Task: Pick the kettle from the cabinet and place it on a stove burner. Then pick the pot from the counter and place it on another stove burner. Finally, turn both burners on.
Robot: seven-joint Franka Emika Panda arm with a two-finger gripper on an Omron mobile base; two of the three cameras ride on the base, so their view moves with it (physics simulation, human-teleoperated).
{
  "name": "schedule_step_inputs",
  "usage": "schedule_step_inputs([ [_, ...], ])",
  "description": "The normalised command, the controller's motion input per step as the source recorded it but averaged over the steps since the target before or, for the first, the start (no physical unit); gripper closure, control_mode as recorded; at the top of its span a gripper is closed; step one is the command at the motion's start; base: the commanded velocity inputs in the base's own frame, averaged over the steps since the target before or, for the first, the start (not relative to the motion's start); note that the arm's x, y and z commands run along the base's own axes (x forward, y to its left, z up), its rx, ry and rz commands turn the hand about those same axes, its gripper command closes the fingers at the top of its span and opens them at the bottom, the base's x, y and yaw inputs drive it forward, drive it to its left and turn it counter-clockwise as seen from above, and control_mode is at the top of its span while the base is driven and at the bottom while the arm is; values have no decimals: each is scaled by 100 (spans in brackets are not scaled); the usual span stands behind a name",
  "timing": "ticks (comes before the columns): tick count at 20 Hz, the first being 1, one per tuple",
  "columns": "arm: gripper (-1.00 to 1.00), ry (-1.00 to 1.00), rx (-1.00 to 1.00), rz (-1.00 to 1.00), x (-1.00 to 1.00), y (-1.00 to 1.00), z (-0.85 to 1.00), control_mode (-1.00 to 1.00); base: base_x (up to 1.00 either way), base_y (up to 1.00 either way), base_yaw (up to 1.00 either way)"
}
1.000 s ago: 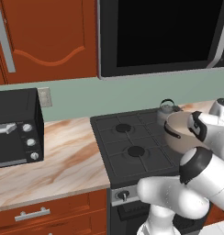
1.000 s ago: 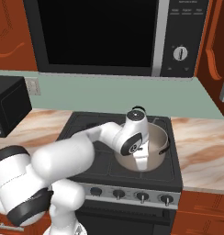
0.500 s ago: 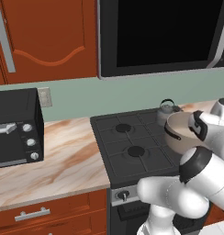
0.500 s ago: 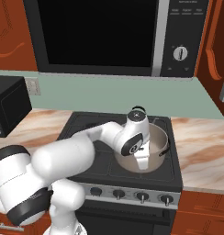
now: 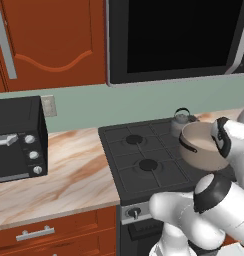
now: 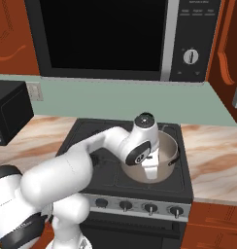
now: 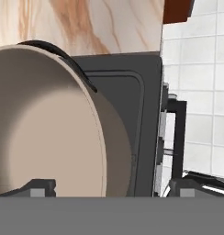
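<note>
The pot (image 6: 154, 158) sits level on the cooktop's (image 5: 144, 160) right front burner, just in front of the kettle (image 5: 183, 119). Wide, grey-beige, pale inside, it looks rigid and fairly heavy; the rim is the likely hold. The jaws straddle its wall, wide open, not grasping it.

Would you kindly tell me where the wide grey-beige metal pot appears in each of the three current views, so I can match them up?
Left base view: the wide grey-beige metal pot sits at centre right, over the black cooktop's right side.
Right base view: pot just right of centre, partly behind the white arm.
Hand view: pot covers the left half.
Shared landmark: the black cooktop.
</note>
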Motion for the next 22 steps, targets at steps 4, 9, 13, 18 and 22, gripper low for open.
schedule_step_inputs([
  [4,-100,-5,0,0,-43,8,11,-100,0,0,0],
  [9,-100,-9,0,-2,-45,11,16,-100,0,0,0],
  [13,-100,-9,0,-2,-40,11,15,-100,0,0,0],
  [18,-100,-12,0,-3,-37,12,14,-100,0,0,0],
  [22,-100,-14,0,-3,-34,11,18,-100,0,0,0],
])
